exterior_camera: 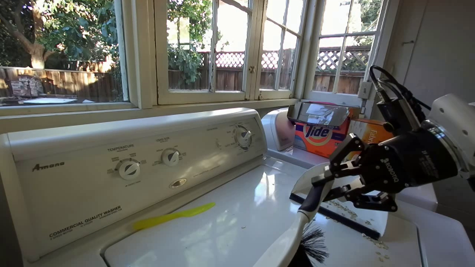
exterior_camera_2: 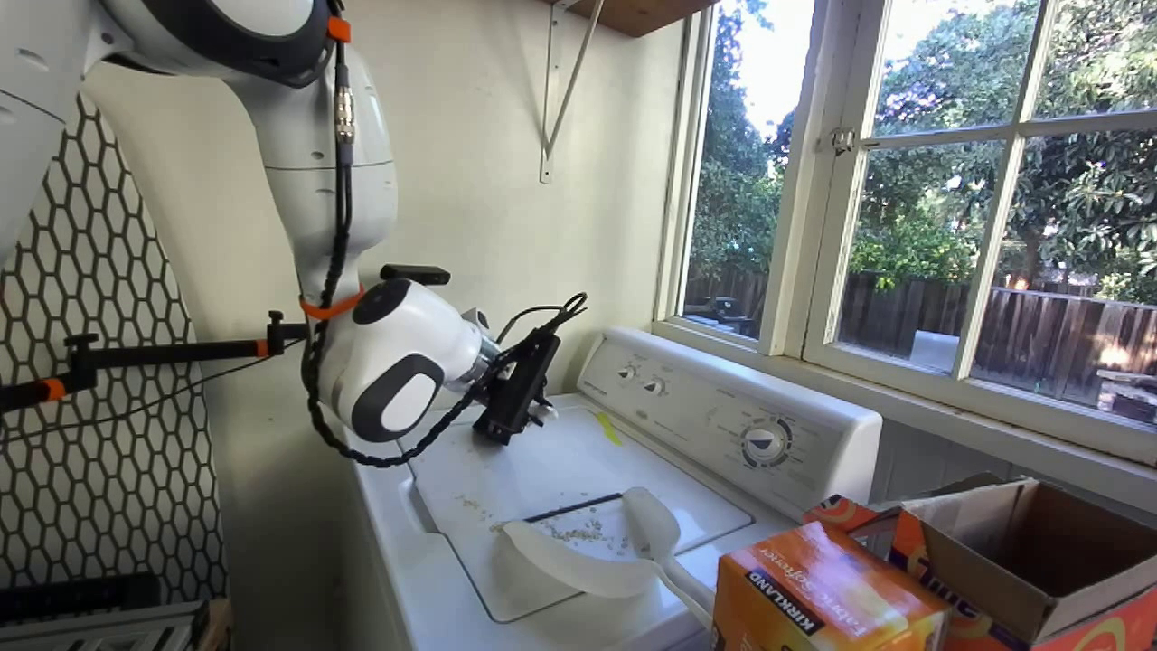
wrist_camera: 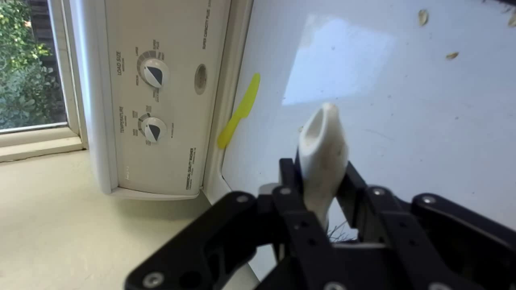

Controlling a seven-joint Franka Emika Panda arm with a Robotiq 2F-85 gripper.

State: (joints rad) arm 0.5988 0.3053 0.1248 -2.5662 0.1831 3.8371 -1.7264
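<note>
My gripper (exterior_camera: pixel 326 185) is shut on the handle of a white brush (exterior_camera: pixel 284 237) with a dark grip section. The brush slants down from the fingers, its black bristles (exterior_camera: pixel 314 244) low over the washer lid. In the wrist view the white handle end (wrist_camera: pixel 324 149) pokes up between the fingers. A white dustpan (exterior_camera: pixel 376 217) with a dark front lip lies on the lid behind the gripper, with pale flakes (exterior_camera_2: pixel 583 532) in it. More flakes (exterior_camera: pixel 381 256) are scattered outside its lip. The arm hides most of the brush in an exterior view.
A yellow-green plastic knife (wrist_camera: pixel 242 110) lies along the lid's back edge, by the control panel (exterior_camera: pixel 148 155) with its knobs. Beyond the dustpan stand an orange Tide box (exterior_camera: pixel 319 139) and a fabric softener box (exterior_camera_2: pixel 813 588). Windows line the wall behind the washer.
</note>
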